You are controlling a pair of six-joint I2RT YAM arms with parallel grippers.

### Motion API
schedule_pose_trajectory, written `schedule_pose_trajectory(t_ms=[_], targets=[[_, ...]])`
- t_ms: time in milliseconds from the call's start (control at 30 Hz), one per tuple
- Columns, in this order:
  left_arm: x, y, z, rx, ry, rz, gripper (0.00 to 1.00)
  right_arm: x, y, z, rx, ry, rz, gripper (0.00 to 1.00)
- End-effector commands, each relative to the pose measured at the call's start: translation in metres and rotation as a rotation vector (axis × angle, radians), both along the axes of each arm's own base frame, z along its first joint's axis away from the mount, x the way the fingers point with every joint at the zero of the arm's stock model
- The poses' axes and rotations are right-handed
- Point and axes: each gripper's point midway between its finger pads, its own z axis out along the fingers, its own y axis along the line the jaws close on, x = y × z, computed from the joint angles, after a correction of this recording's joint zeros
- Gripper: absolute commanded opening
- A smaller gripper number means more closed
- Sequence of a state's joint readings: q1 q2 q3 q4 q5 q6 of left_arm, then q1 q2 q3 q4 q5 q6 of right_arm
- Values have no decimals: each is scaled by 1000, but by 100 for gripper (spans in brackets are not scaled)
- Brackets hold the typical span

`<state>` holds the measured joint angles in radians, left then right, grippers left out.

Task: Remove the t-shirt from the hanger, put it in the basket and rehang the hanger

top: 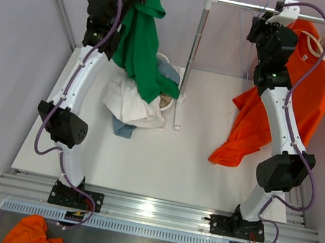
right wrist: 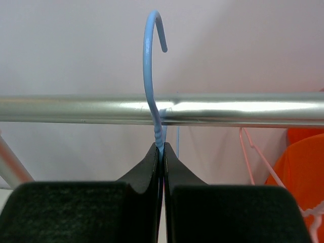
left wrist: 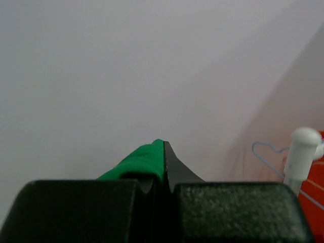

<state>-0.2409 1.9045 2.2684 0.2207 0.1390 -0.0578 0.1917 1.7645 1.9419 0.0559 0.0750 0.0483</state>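
Green t-shirt (top: 140,49) hangs limp over the worktop (top: 193,164), its top pinched in the closed jaws of the left gripper (left wrist: 163,154). Soft and light, it should drape and slip, so a bunched fold grips best. Farther back, the right gripper (right wrist: 163,151) has its jaws clamped on the neck of the blue hanger (right wrist: 147,76) at the rail (right wrist: 243,109).

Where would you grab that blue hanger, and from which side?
By the twisted neck just under the hook of the hanger, coming from the front. The wire there is straight and upright, so flat fingers can pinch it from both sides, and that leaves the curved hook free above the rail. The right gripper is shut on it exactly there.
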Motion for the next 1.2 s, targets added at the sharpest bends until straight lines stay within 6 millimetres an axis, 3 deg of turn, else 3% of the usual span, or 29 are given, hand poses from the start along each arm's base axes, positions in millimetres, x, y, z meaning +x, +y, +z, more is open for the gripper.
schedule_pose_trajectory(t_ms=[0,100,167,200,233,267,300,367,433,567,633,700,1033,1100,1133,1167], targets=[[19,-11,-31,-59,49,-74,1,7,-6,19,4,-46,-23,0],[39,-23,-84,-73,172,-118,1,10,-9,3,2,-10,-39,0],[46,-23,-101,-94,223,-119,1,6,-12,3,2,-11,-47,0],[53,-20,-126,-105,281,-95,1,6,-13,-1,1,4,-50,0],[55,-20,-137,-113,307,-89,1,6,-15,-4,2,13,-52,0],[56,-20,-146,-139,337,-94,1,6,-15,-6,1,22,-49,0],[57,-21,-173,-145,400,-94,1,5,-17,-8,-1,28,-49,0],[57,-23,-193,-185,476,-106,1,4,-20,-14,0,39,-55,0],[55,-29,-237,-185,620,-113,1,5,-26,-19,9,53,-61,0],[41,-42,-299,-198,809,-46,1,4,-34,-27,15,78,-69,0],[35,-41,-315,-218,865,-16,1,3,-36,-29,20,82,-66,0],[27,-34,-352,-256,1000,40,1,2,-36,-32,19,89,-63,0],[15,-36,-484,-290,1423,89,1,-5,-35,-35,13,96,-47,0],[24,-41,-483,-322,1468,29,1,-6,-34,-36,10,102,-44,0],[26,-41,-505,-317,1522,33,1,-6,-34,-37,11,104,-42,0],[25,-42,-504,-311,1558,19,1,-6,-33,-37,12,105,-38,0]])
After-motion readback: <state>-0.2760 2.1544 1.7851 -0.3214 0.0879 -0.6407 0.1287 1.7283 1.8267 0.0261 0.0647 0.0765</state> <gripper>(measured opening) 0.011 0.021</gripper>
